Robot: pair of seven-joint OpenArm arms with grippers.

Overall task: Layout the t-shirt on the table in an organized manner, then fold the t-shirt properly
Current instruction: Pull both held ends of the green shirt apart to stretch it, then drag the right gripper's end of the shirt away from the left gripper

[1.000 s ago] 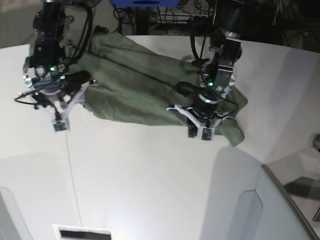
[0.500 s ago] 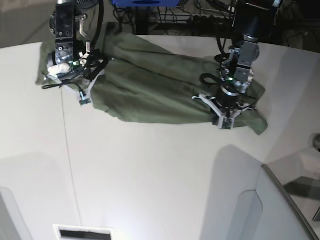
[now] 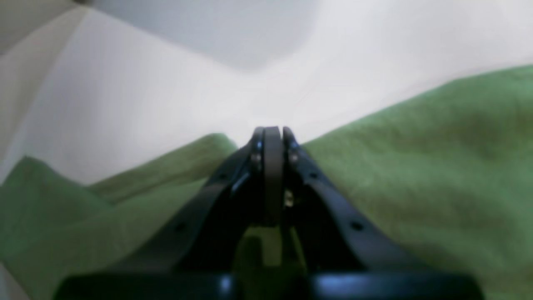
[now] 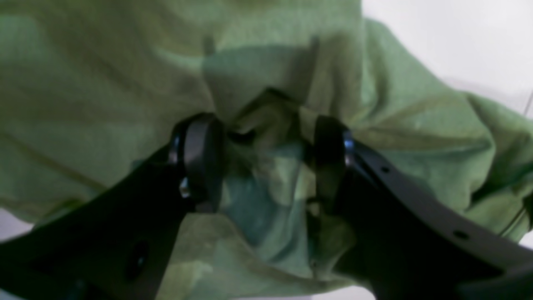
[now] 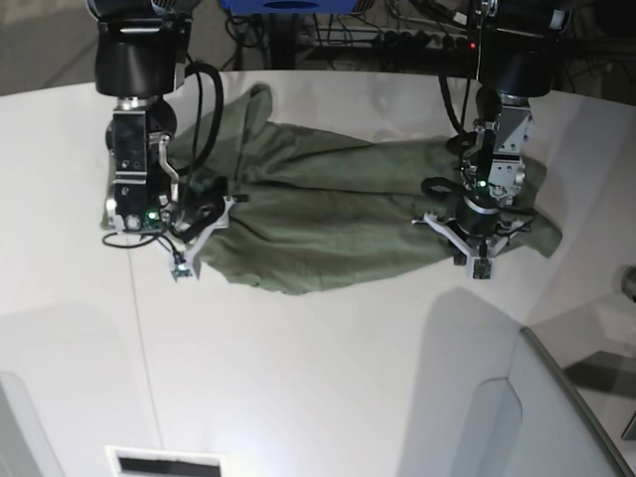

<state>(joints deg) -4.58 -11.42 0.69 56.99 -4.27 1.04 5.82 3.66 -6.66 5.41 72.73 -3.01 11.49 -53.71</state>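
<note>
The left arm had dragged the wrinkly olive-green cotton t-shirt (image 5: 328,224) rightward and stretched it on the white smooth table (image 5: 298,378). Left gripper (image 3: 271,137) pinched shut on its edge, right gripper (image 4: 262,158) part open around a bunched wad. Layout unfinished (folding not started).

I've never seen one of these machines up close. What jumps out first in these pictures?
A rumpled olive-green t-shirt stretched across the far part of a big white table. A black robot arm stands at each end of it: the right gripper has a bunch of cloth between its jaws, and the left gripper is pinched shut at the shirt's other edge. Near the table's front corner sits a grey translucent panel.
</note>
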